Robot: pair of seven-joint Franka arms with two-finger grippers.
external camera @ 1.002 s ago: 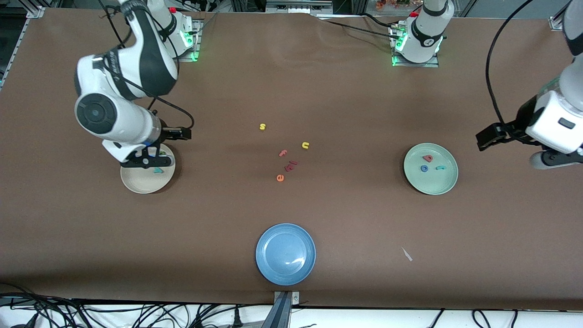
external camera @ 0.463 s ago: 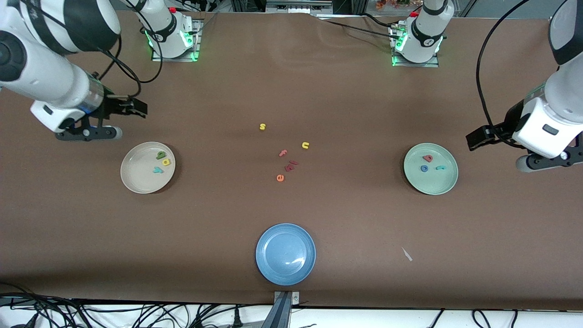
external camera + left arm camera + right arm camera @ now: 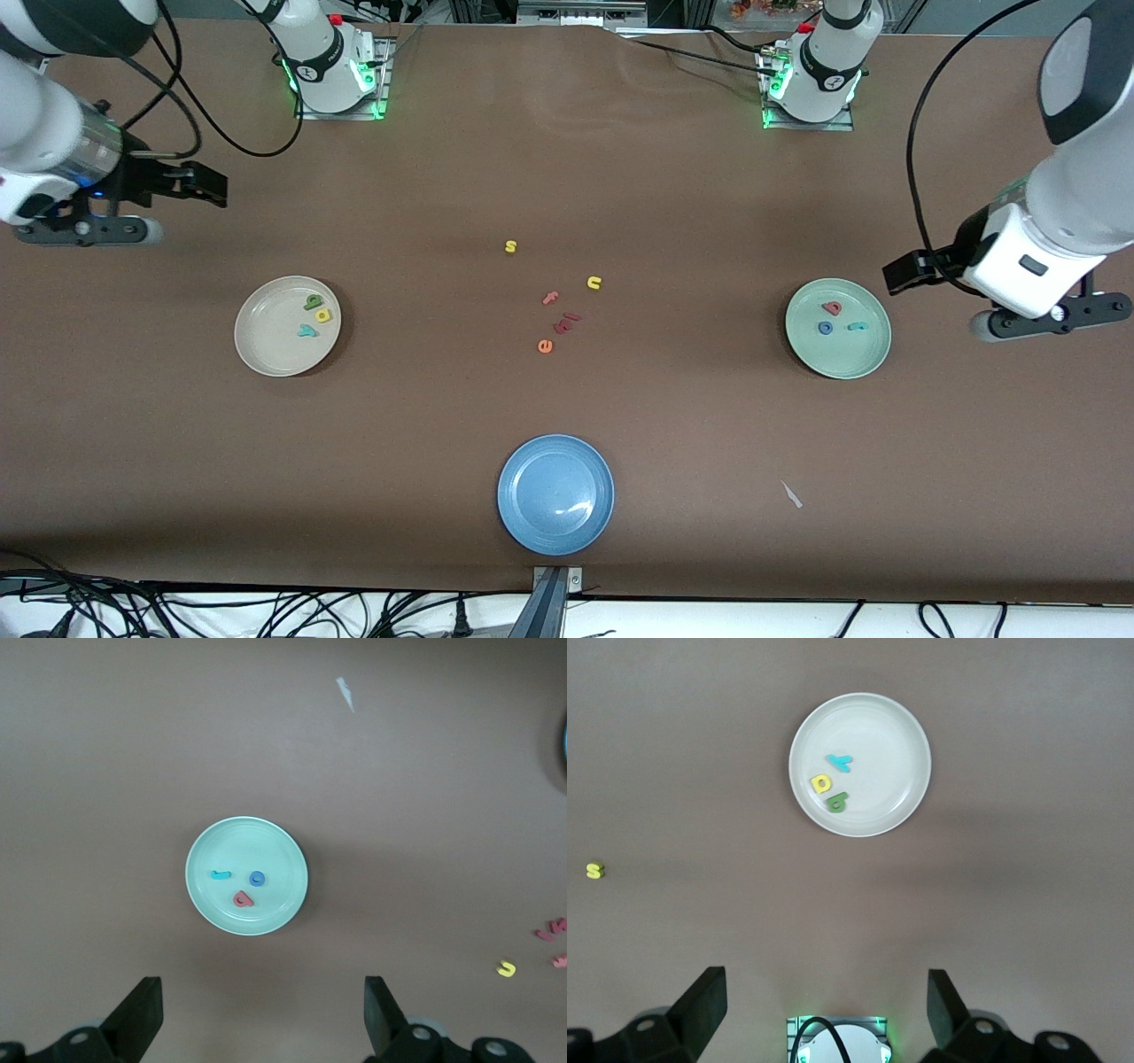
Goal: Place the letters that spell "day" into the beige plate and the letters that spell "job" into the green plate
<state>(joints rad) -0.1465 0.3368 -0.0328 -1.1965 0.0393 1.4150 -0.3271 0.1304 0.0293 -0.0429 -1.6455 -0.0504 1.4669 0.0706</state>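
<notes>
The beige plate (image 3: 266,350) (image 3: 890,731) holds a green "a" (image 3: 313,302) (image 3: 836,801), a yellow "d" (image 3: 323,315) (image 3: 821,782) and a teal "y" (image 3: 306,330) (image 3: 840,761). The green plate (image 3: 850,359) (image 3: 266,840) holds a red "b" (image 3: 832,307) (image 3: 243,898), a blue "o" (image 3: 825,328) (image 3: 257,878) and a teal "j" (image 3: 857,326) (image 3: 220,874). My right gripper (image 3: 84,232) (image 3: 824,1014) hangs open and empty over bare table at the right arm's end. My left gripper (image 3: 1050,321) (image 3: 261,1023) hangs open and empty over bare table beside the green plate.
Loose letters lie mid-table: a yellow "s" (image 3: 510,246), a yellow "u" (image 3: 594,283), a pink "f" (image 3: 551,298), an orange "e" (image 3: 545,346) and small red pieces (image 3: 567,323). A blue plate (image 3: 532,523) sits near the front edge, a white scrap (image 3: 791,494) beside it.
The right gripper has risen from over the beige plate and swung out toward its end of the table, uncovering the "a" and "d". The left gripper drifted slightly toward the green plate.
</notes>
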